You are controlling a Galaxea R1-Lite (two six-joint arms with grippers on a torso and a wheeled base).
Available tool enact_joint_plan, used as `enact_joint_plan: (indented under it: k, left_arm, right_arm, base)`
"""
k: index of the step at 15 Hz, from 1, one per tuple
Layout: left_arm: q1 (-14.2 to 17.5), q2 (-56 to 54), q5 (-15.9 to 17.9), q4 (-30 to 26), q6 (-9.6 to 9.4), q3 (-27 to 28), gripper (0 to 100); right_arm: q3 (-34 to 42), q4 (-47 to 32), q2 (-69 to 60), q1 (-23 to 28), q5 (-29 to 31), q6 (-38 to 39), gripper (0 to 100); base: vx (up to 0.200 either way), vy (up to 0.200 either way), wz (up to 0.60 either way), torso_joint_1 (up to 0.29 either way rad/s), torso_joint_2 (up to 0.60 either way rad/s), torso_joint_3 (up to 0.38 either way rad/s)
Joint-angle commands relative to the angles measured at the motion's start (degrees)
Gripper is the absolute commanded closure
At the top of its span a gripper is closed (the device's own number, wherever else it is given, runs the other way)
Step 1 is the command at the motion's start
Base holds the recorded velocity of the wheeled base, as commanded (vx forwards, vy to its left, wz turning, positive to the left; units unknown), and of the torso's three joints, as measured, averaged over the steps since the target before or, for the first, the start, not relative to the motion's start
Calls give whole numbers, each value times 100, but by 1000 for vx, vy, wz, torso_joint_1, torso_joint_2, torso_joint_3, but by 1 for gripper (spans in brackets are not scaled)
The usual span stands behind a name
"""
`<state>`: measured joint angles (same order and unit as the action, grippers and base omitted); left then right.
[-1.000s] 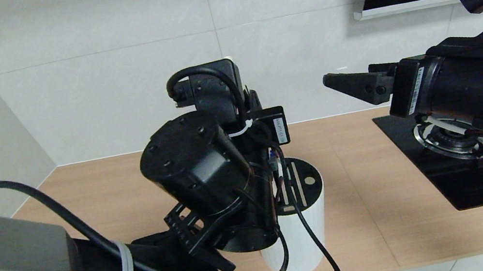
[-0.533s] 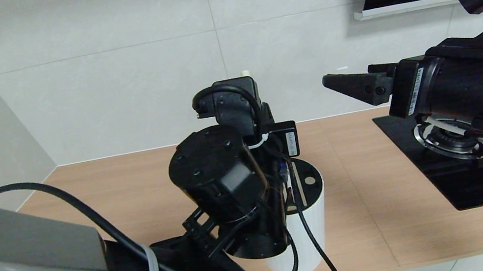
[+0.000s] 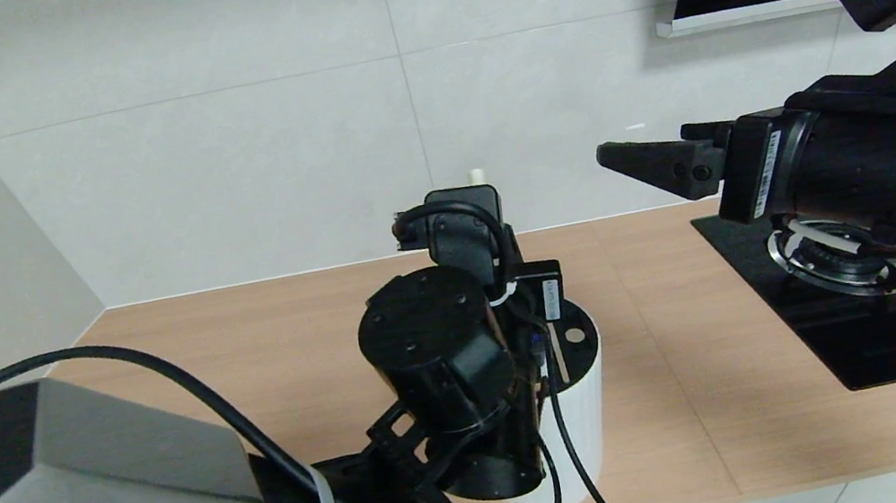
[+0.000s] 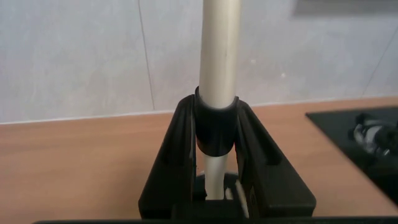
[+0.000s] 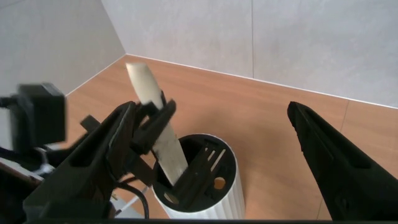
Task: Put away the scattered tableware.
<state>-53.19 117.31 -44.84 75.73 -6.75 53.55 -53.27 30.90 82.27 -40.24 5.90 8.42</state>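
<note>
Over the last second the left arm has travelled toward the robot's right and downward. The left gripper (image 4: 216, 124) is clamped on the cream handle of a utensil (image 4: 219, 50), held near upright with a slight tilt. The utensil's lower end enters the slotted top of the white cylindrical holder (image 3: 582, 375), directly beneath the gripper. The holder stands on the wooden tabletop (image 3: 244, 340). The right gripper (image 3: 663, 150), spread and empty, hangs above the black cooktop (image 3: 881, 334), well apart from the holder.
</note>
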Motion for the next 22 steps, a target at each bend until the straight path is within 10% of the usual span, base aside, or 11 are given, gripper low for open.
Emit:
enact_joint_plan:
  k: [1,22]
  left_arm:
    - [10,108,-16,3,-1,-29,100]
    - [10,512,-43,311,16,-592,100]
  right_arm:
    - [19,3,43,-1,-1,1,0]
    - [63,12,87,-1,-10,1,0]
  base:
    - [0,0,0,0,0,0]
    - [0,0,0,0,0,0]
